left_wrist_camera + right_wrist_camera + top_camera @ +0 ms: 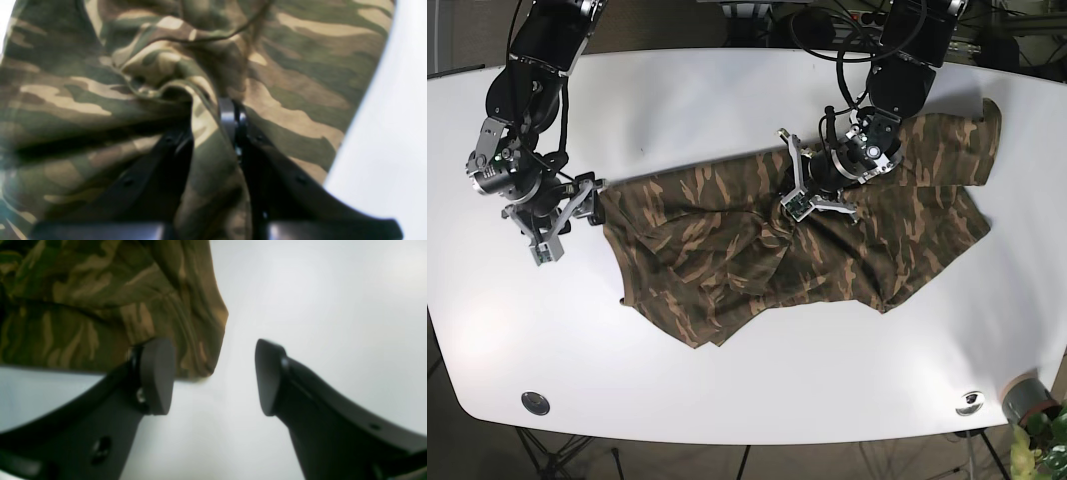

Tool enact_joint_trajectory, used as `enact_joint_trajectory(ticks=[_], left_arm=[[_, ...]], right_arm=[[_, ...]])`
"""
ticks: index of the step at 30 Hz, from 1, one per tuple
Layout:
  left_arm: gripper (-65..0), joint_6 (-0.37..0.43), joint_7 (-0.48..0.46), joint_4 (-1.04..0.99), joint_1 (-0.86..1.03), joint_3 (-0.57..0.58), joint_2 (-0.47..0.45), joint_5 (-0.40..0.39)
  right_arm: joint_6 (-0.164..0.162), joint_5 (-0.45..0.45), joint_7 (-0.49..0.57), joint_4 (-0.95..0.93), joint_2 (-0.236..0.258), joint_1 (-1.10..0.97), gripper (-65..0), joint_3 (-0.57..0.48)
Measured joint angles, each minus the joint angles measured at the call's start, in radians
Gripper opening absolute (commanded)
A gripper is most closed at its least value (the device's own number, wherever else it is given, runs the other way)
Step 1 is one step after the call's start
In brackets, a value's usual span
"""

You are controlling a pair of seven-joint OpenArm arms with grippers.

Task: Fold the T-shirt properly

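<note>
A: The left wrist view is soft all over. A fold of shirt (206, 140) hides where the left gripper (213, 113) meets it.

B: And the right gripper (215, 376)?

A: Blurred; its arms run off the bottom edge. The table (727, 90) is cropped too.

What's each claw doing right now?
Left claw: shut on the T-shirt.
Right claw: open, empty, at the shirt's edge.
</note>
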Motion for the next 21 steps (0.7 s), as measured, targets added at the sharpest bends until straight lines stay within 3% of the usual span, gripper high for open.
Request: enact_joint_trajectory(ticks=[6, 8, 12, 16, 21], left_arm=[[-30.1, -0.004, 0.098, 0.053, 0.016, -0.096, 0.018, 0.007], [-25.1, 0.0, 0.119, 0.076, 0.017, -0.13, 0.034, 0.014], [-24.9, -0.002, 0.148, 0.152, 0.016, -0.166, 0.052, 0.011], [-24.7, -0.013, 0.175, 0.202, 0.019, -0.165, 0.054, 0.008], [-24.7, -0.012, 0.178, 0.267, 0.05, -0.188, 0.048, 0.009]], right_arm=[[0.0, -0.001, 0.0, -0.006, -0.002, -0.035, -27.9, 0.0], [0.0, 0.0, 0.002, -0.008, -0.002, -0.034, -27.9, -0.001], [0.0, 0.002, 0.003, -0.011, -0.005, -0.037, -27.9, -0.01], [-0.002, -0.005, 0.0, -0.014, -0.011, -0.054, -27.9, -0.093], [-0.004, 0.006, 0.027, -0.047, -0.055, -0.053, -27.9, -0.154]])
